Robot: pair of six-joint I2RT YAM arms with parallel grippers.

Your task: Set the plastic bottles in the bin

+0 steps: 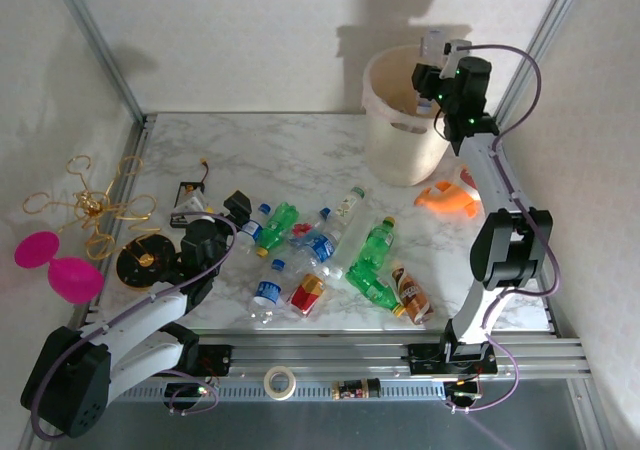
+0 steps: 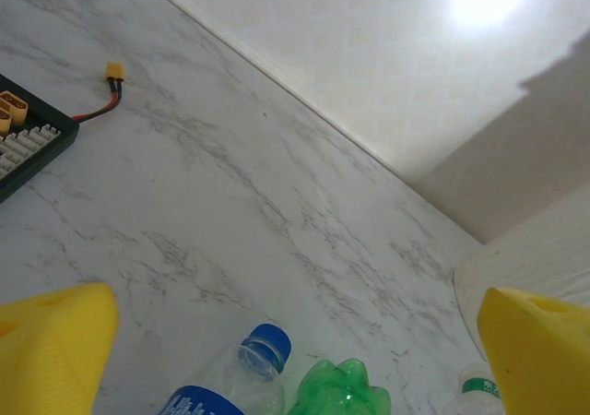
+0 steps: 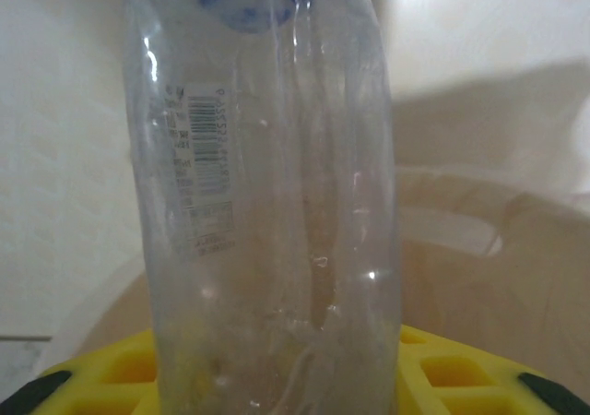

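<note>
Holding one clear bottle [image 3: 267, 203] above one bin [image 1: 400, 150], right claw [image 1: 435, 67].

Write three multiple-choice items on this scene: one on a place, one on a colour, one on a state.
1. Where does the bin stand?
A. at the far right of the table
B. at its near left corner
C. in its middle

2. What colour is the cap nearest the left claw?
A. red
B. blue
C. black

3. What state is the right claw in?
A. open, empty
B. shut on a clear bottle
C. shut on nothing

Key: 1 A, the bin sits by the table's far right edge. 2 B, the left wrist view shows a blue cap ahead of the claw. 3 B, the right wrist view shows the bottle clamped upright.
</note>
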